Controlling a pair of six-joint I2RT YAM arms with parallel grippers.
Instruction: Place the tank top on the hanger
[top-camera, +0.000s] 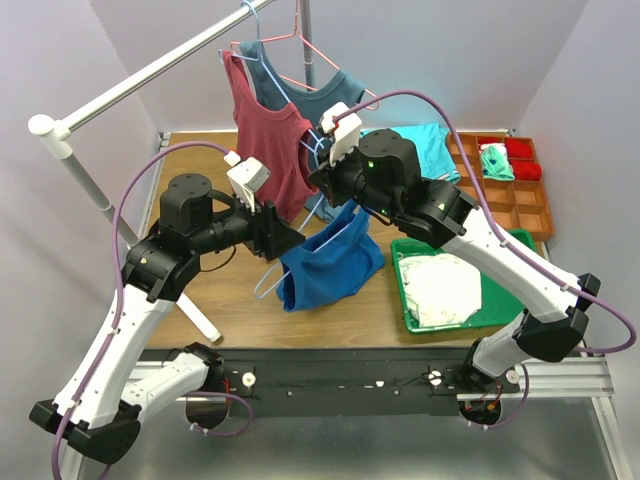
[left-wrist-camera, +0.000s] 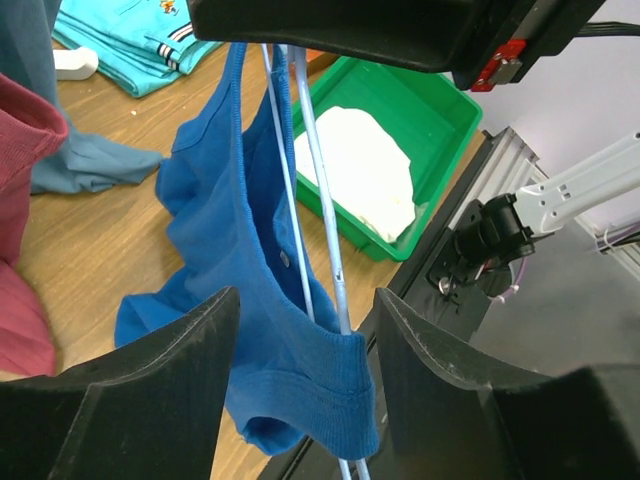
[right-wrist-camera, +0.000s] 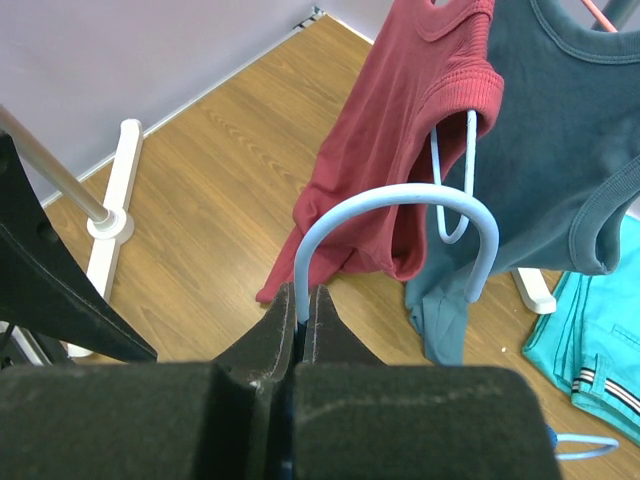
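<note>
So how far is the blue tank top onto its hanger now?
Done: the right gripper pinches the hanger below its hook, and the tank top hangs from its wires. In hand: the left gripper, jaws open, straddles fabric and wire. Left: spreading the top evenly; it looks bunched on one side.

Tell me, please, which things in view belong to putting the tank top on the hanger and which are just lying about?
In the job: tank top; hanger; right fingers, shut on the hanger's hook; left fingers, either side of the tank top.
Lying about: maroon top; teal-grey top; green tray with white cloth; turquoise clothes; orange box.
</note>
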